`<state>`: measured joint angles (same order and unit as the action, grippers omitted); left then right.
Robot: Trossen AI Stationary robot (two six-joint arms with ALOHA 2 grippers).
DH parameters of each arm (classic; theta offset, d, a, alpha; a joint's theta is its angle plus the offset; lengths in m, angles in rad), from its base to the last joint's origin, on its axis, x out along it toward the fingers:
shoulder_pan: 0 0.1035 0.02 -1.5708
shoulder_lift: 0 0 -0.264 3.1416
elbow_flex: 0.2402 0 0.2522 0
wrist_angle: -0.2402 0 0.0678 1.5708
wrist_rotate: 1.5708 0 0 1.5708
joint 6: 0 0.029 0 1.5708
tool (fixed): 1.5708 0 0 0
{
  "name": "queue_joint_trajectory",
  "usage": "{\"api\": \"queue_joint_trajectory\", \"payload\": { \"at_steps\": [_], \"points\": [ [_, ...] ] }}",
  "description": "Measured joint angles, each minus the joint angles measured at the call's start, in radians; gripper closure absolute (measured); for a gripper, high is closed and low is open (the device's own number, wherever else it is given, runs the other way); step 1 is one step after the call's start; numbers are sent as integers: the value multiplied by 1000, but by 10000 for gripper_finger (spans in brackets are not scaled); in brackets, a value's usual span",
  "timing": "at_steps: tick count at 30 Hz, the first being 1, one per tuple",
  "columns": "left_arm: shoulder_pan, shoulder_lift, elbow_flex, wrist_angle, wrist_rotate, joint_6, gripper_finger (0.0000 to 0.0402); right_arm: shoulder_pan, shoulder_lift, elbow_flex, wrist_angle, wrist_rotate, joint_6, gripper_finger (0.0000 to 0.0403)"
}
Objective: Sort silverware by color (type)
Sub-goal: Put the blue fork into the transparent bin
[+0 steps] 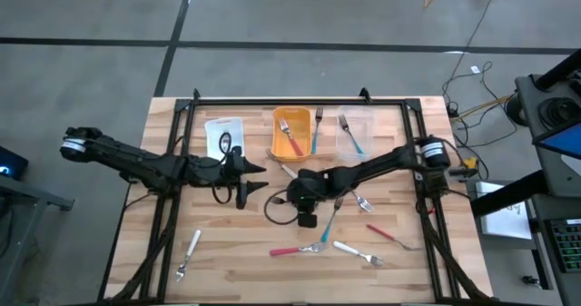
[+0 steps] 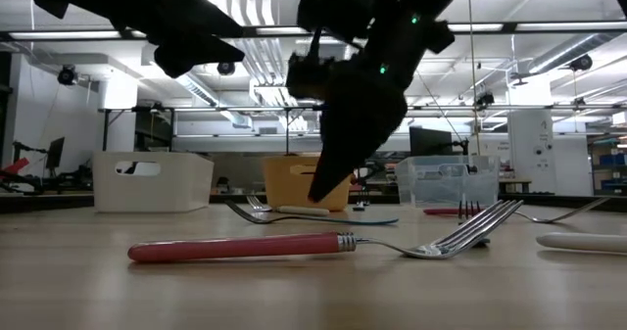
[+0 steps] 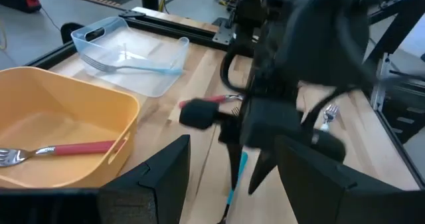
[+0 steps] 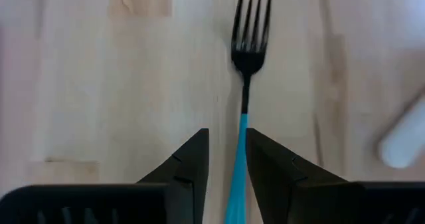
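A teal-handled fork [image 4: 247, 58] lies flat on the wooden table near its middle. My right gripper [image 4: 228, 154] hangs open just above it and slants down, one finger on each side of the teal handle [image 4: 238, 184]; the low view shows the fingertips [image 2: 321, 193] off the tabletop. My left gripper [image 1: 247, 181] waits open to the left, above the table and in front of the white bin [image 1: 224, 135]. A red-handled fork [image 3: 60, 148] lies in the orange bin [image 1: 290, 115]. Another teal fork [image 3: 133, 68] is in the clear bin [image 1: 368, 124].
Loose on the near half of the table are a pink-handled fork [image 1: 298, 250], two white-handled forks [image 1: 189, 251] [image 1: 357, 251] and a red-handled utensil [image 1: 388, 234]. One more teal fork [image 1: 317, 132] lies between the orange and clear bins. A black frame edges the table.
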<state>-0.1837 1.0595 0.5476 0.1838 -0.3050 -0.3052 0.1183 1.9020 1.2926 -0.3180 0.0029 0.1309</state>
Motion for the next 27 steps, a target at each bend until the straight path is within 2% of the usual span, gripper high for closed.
{"api": "queue_joint_trajectory", "payload": {
  "at_steps": [9,15,20,27],
  "points": [
    [0,0,0,-1,0,15,201,2,112,80,-14,61,27,289],
    [3,0,13,-1,-45,92,201,2,138,80,-4,65,26,319],
    [5,-6,93,-17,-132,303,201,2,137,79,-1,65,29,381],
    [5,-26,198,-32,-176,612,201,0,88,74,-30,18,86,393]
  ]
}}
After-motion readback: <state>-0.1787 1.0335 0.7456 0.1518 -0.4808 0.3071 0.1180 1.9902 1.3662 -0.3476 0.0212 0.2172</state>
